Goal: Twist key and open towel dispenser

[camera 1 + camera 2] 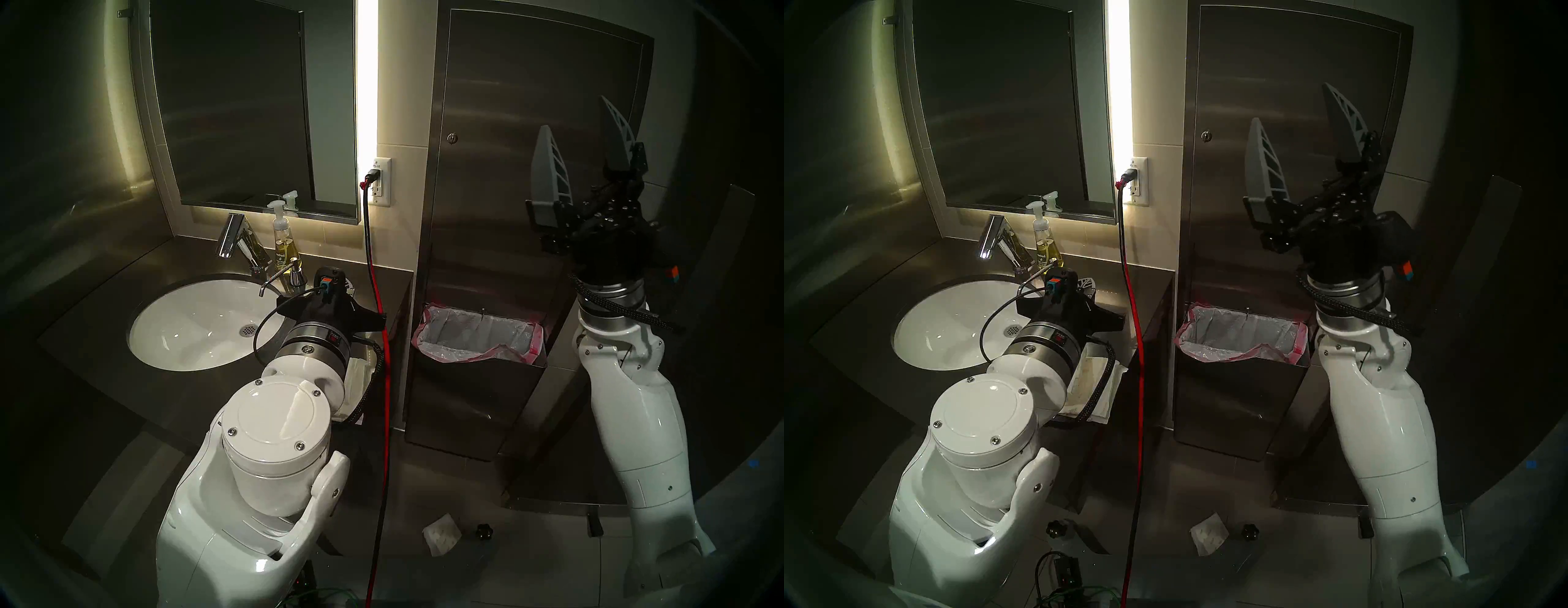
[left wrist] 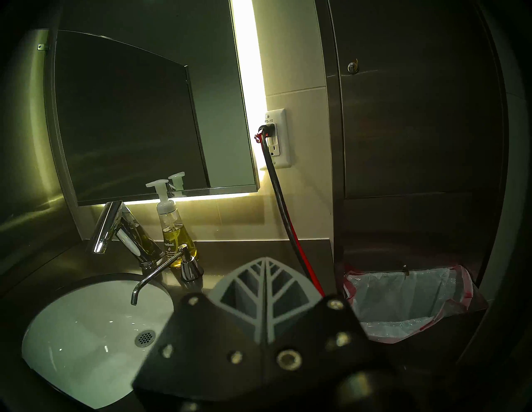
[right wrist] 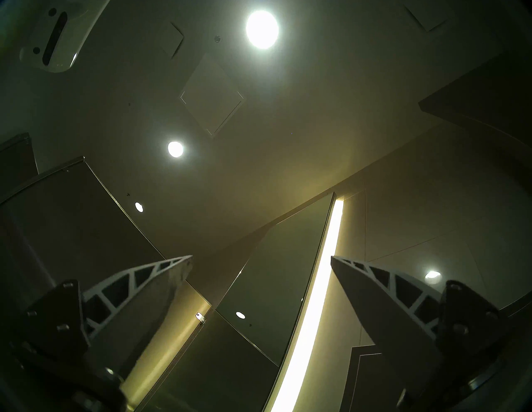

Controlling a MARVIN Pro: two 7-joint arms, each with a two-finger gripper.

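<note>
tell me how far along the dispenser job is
Nothing looks done: the towel dispenser door sits flush, the key untouched. In hand: the right gripper is raised before the door, open and empty, right of the key. The left gripper is shut. Left: grip, twist, open.

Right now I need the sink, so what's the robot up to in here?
It is working on the towel dispenser, whose door is shut. The right end effector is raised in front of the door with jaws open, holding nothing, off to the side of the key. The left end effector is shut and empty over the counter beside the sink.
</note>
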